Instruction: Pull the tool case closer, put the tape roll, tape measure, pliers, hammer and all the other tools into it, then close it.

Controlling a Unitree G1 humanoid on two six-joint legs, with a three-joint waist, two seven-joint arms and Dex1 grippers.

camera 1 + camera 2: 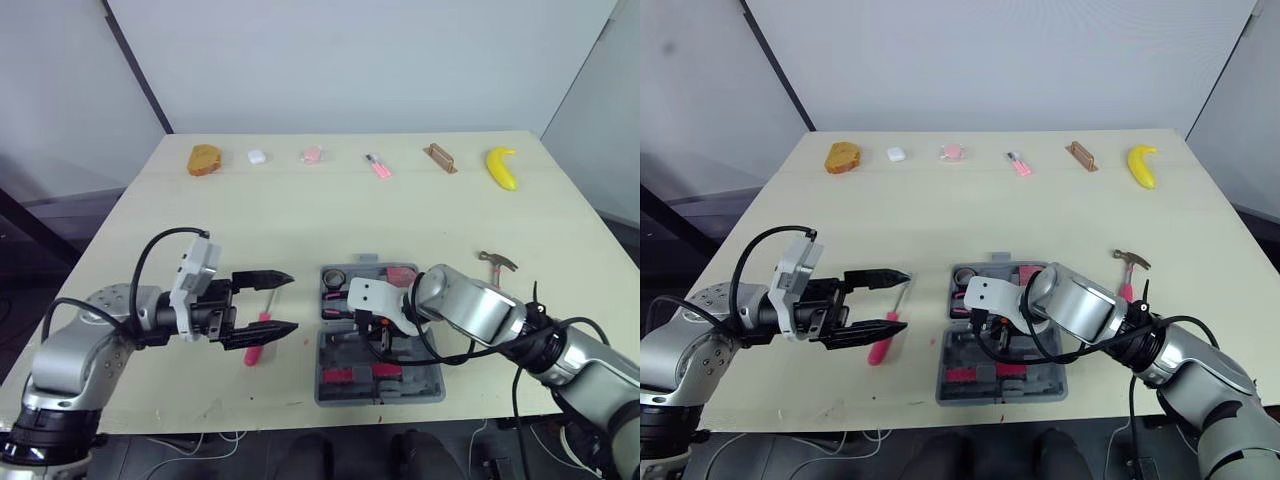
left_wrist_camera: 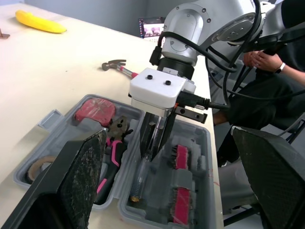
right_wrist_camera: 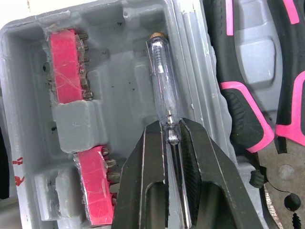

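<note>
Pliers (image 2: 113, 148), test pen (image 3: 164, 86) in tool case (image 1: 333, 392); screwdriver (image 1: 258, 340) left, hammer (image 1: 497, 263) right.

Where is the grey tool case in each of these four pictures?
Left eye view: the tool case lies open at the near edge of the table, right of centre, under the right gripper, which grips a clear screwdriver.
Right eye view: the case, same place, nearer the middle.
Left wrist view: the case in the lower middle.
Right wrist view: the case's grey tray up close.
Shared landmark: the pink bit strips inside.
</note>
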